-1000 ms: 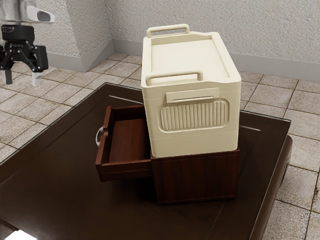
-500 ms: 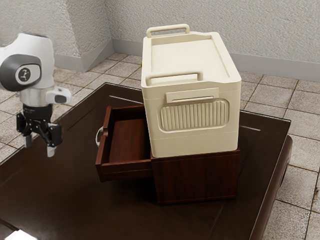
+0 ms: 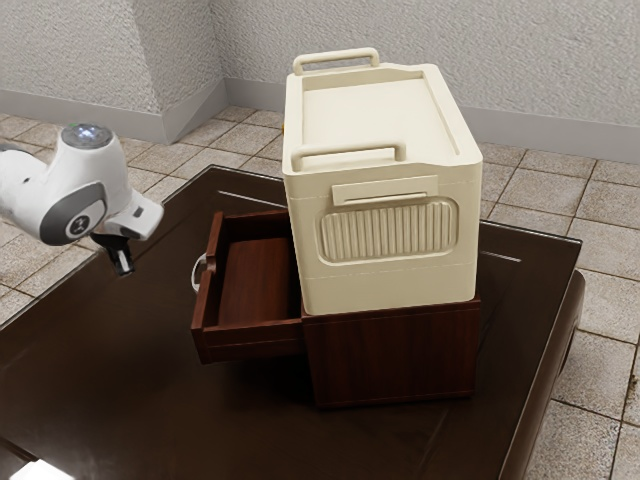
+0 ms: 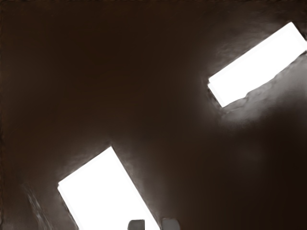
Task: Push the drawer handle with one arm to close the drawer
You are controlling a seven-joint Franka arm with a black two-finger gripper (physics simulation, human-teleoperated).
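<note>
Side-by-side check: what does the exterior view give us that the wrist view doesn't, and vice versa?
Exterior view: the open drawer with its pale handle, the reddish-brown cabinet, the cream box on top, the white arm, tiled floor and walls.

Wrist view: two separate white patches, apparently glare, and a gap between the fingertips.

Both: the gripper and a dark brown surface, the tabletop as far as I can judge.

Exterior looking down, wrist facing shared tabletop [image 3: 130, 390]
</note>
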